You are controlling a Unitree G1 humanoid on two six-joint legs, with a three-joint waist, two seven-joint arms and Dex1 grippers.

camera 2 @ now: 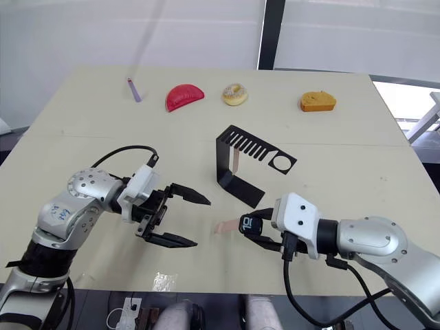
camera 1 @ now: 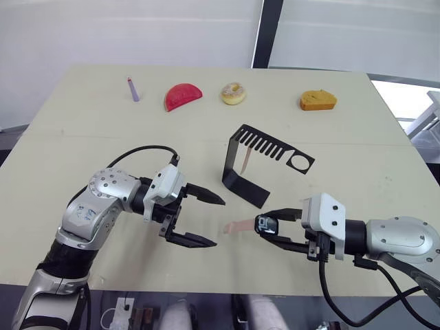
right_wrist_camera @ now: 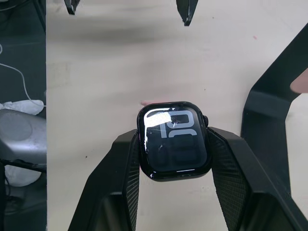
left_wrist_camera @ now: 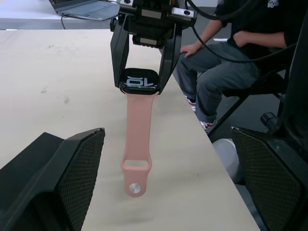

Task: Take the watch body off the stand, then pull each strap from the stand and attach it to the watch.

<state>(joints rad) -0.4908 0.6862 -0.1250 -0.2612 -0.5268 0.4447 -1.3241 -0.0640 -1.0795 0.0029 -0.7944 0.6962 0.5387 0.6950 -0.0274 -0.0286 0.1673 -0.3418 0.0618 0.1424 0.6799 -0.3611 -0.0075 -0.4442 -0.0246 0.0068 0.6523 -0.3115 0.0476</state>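
The right gripper [camera 1: 278, 225] has its two fingers closed on the sides of the watch body [camera 1: 265, 224], holding it well above the near part of the tabletop [camera 1: 82, 137] with the screen turned up and clear of the fingers. That grip leaves both strap ends of the case free. One pink strap [left_wrist_camera: 136, 139] already hangs from the side facing the left arm, its free end with the stud lying low toward the tabletop; whether it actually rests there I can't quite tell.

The left gripper [camera 1: 196, 218] hovers just beside that strap with its fingers spread wide and nothing between them. It points at the watch, which looks like readiness to steady or fetch the next piece.

The stand [camera 1: 258, 165] sits a little farther back, near the middle of the tabletop. The ring hole at the end of its slotted arm is empty, since the watch body is out. The second strap [camera 1: 245, 162] hangs from the comb slots, so that one is yet to be pulled and fitted.
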